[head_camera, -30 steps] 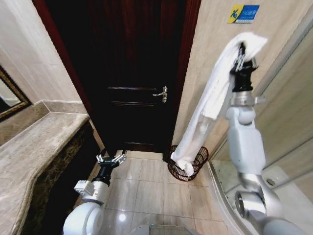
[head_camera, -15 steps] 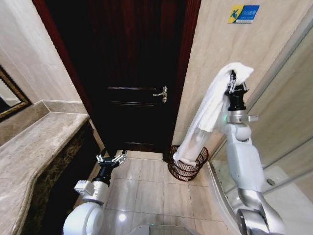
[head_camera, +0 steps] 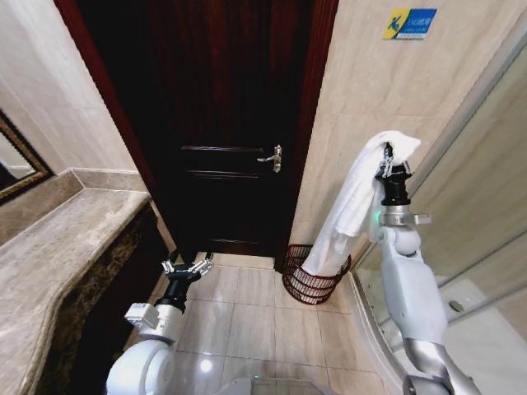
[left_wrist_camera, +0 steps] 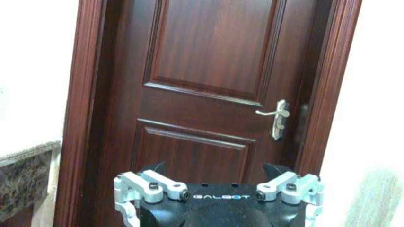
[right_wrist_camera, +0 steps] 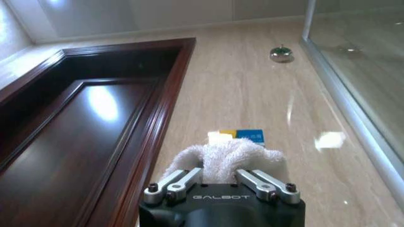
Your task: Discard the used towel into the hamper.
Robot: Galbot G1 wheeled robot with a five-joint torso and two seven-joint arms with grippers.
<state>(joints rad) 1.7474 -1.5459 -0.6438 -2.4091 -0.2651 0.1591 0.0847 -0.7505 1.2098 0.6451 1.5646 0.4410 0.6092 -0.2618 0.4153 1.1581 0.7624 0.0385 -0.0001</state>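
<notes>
Your right gripper has its jaws clamped on the top of the towel, a soft, limp cloth hanging below them with its tail already inside the hamper, while your left gripper idles low, jaws spread, holding nothing.

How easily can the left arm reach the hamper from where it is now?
Probably yes, with a stretch. The left gripper hovers open over bare floor tiles, and nothing stands between it and the hamper. However, the towel held by the right gripper already hangs into the hamper's opening.
</notes>
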